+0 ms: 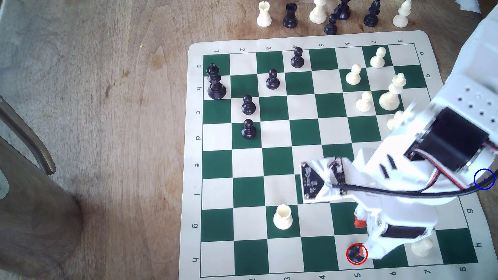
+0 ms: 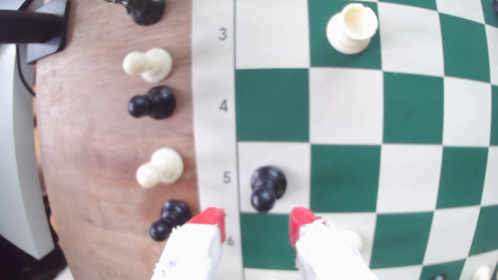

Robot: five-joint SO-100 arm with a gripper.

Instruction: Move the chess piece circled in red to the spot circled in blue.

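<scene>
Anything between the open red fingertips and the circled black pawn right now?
No. In the wrist view the gripper is open and apart from the black pawn; between them is bare chessboard.

The brown wooden table (image 1: 107,134) carried the chess mat (image 1: 192,188) beneath the pincer (image 2: 257,220). Loose pawns (image 2: 151,64) stood on bare wood just beside it, captured pieces (image 1: 289,16) well beyond.

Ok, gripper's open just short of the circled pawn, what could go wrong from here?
The gripper is not yet around the black pawn, so closing now could clip its head and tip it. A white pawn stands close beside the arm and could get knocked. The blue-ringed spot lies under the cables.
</scene>
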